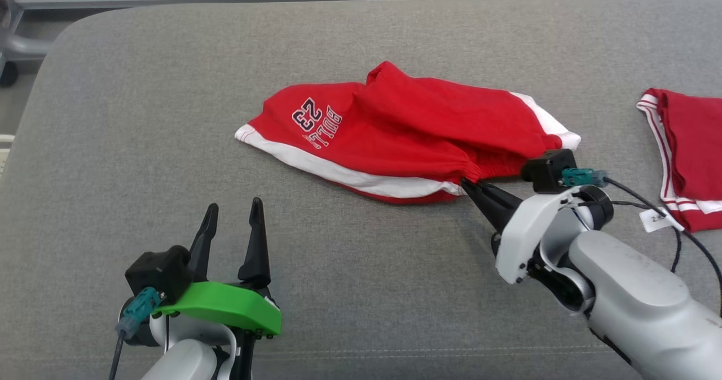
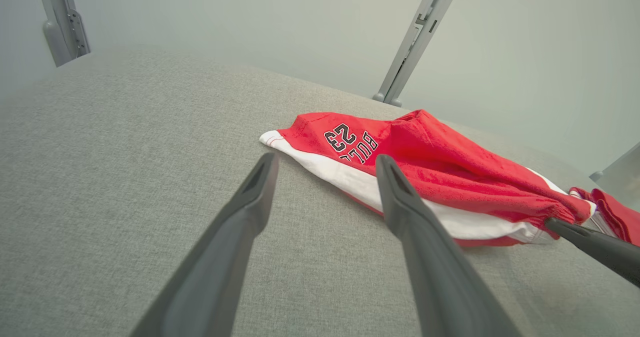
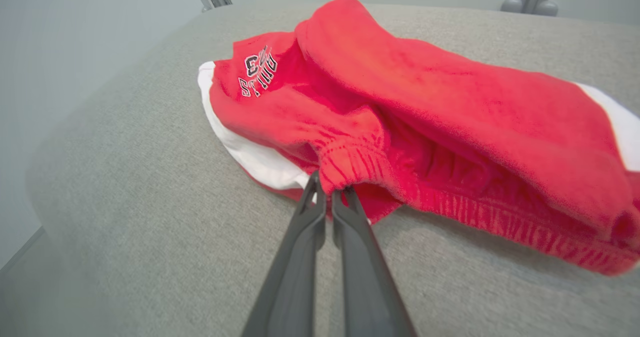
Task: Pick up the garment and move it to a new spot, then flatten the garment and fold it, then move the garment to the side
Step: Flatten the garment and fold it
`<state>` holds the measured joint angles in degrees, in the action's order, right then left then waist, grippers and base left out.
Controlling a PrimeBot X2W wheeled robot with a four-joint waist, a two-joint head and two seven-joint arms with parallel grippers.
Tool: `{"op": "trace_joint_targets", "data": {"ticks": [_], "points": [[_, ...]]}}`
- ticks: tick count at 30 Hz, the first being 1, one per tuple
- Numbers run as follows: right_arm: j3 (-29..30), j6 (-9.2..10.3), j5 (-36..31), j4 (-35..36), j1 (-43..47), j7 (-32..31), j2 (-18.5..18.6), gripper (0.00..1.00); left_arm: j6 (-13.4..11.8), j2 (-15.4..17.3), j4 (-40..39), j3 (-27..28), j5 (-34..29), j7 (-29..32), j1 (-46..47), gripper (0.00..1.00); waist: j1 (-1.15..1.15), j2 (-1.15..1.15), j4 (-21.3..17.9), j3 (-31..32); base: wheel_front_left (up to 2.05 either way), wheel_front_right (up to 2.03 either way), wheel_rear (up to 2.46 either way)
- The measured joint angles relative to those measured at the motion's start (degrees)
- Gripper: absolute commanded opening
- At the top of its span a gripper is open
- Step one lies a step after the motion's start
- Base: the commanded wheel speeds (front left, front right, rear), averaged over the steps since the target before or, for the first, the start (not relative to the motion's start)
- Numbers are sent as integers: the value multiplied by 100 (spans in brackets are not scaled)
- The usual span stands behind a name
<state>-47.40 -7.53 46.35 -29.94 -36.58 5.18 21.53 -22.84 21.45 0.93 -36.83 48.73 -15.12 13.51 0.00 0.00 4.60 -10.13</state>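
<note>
Right end effector [image 1: 466,183] pinching shorts [image 1: 406,132] waistband [image 1: 478,172] | left end effector [image 1: 234,204] spread | long axis left-right, waistband rightward

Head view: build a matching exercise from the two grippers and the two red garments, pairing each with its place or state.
Column one:
1. red shorts
2. left gripper
3. right gripper
4. second red garment

Column two:
A. shut, pinching red cloth
B. lying at the right edge of the head view
C. open, apart from any cloth
D. crumpled mid-surface, printed number showing

Pairs: 1-D, 2-C, 3-A, 4-B
</note>
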Motion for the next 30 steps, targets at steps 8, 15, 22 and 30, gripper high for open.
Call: {"op": "trace_joint_targets", "data": {"ticks": [8,15,22,30], "points": [[-183,1,845,956,325,-1193,1346,0,26,-43,12,-3,-42,0,-103,100,0,0,-364,188,0,0,0],[-136,1,968,568,421,-1185,1663,0,55,-20,40,-36,-47,45,-105,100,0,0,-504,163,0,0,0],[-449,0,1011,146,323,-748,1470,0,70,-14,94,-101,-49,120,-92,100,0,0,-609,107,0,0,0],[-793,0,1061,-230,46,-332,1369,44,169,-16,297,-211,-87,258,82,100,0,0,-740,13,0,0,0]]}}
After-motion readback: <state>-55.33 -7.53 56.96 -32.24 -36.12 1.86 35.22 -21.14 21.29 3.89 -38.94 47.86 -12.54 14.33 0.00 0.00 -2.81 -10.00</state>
